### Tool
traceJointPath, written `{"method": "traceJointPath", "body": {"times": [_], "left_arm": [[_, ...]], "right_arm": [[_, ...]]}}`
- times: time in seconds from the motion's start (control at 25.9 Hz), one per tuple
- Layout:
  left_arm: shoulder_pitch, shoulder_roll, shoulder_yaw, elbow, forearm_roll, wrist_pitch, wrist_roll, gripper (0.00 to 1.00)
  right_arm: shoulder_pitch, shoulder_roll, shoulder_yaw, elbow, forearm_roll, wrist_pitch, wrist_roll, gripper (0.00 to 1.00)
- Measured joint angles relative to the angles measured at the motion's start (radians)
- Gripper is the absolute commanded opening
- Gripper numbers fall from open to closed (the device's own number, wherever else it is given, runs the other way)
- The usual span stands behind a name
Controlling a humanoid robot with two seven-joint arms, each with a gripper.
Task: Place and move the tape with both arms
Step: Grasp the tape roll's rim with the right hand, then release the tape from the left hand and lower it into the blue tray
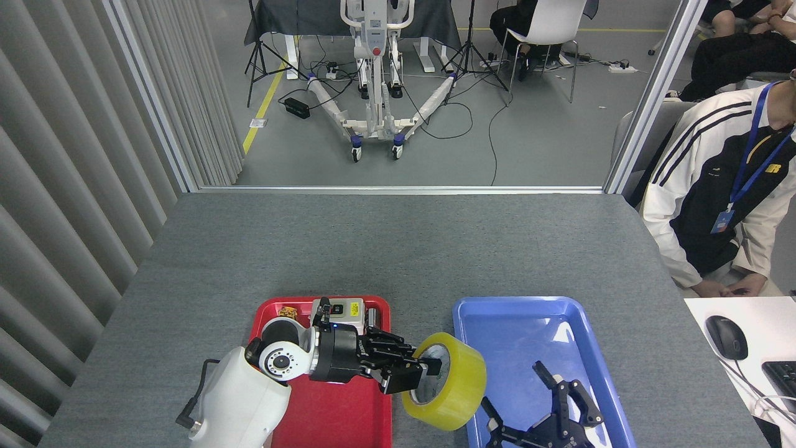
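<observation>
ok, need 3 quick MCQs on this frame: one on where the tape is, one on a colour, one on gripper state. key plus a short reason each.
1. Where is the tape?
A. Flat in the red tray
B. Held up by the left gripper, between the two trays
C. On the grey table by the mouse

2. What colour is the tray under the right gripper?
A. Blue
B. Green
C. White

3. What state is the right gripper in?
A. Shut on the tape
B. Shut on nothing
C. Open, empty

Key:
1 B: the left gripper has fingers at the roll's core, and the roll hangs tilted over the gap between the red tray and the blue one.
2 A: that tray's rim and floor are blue.
3 C: its fingers are spread, with nothing between them.
</observation>
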Motion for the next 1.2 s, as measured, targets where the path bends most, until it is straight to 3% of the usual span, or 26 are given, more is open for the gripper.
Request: {"method": "traceJointPath", "body": {"times": [0.15,0.39,0.43,0.58,0.81,0.93,1.16,1.2], "left_arm": [[0.000,-0.011,0.016,0.028,0.011,-0.006,0.005,0.00],[0.001,-0.018,0.023,0.035,0.015,-0.008,0.007,0.00],[0.001,-0.019,0.022,0.035,0.015,-0.008,0.007,0.00],[0.011,-0.025,0.016,0.029,0.014,-0.008,0.007,0.00],[0.037,-0.044,0.007,0.010,0.013,-0.008,0.008,0.00],[0.039,-0.049,0.006,0.010,0.012,-0.005,0.020,0.00],[0.041,-0.053,0.015,0.012,0.013,-0.008,0.010,0.94],[0.039,-0.053,0.025,0.009,0.014,-0.011,0.010,0.99]], "right_arm": [[0.023,-0.022,-0.006,-0.041,0.020,-0.201,-0.035,1.00],[0.046,-0.017,0.013,-0.071,0.032,-0.259,-0.041,1.00],[0.047,-0.012,0.017,-0.071,0.033,-0.261,-0.037,0.96],[0.047,0.007,0.029,-0.069,0.036,-0.263,-0.030,0.42],[0.042,0.013,0.035,-0.063,0.038,-0.267,-0.030,0.01],[0.044,0.012,0.035,-0.062,0.038,-0.269,-0.030,0.00],[0.050,0.015,0.022,-0.060,0.036,-0.269,-0.034,0.00],[0.050,0.015,0.016,-0.060,0.035,-0.262,-0.032,0.00]]}}
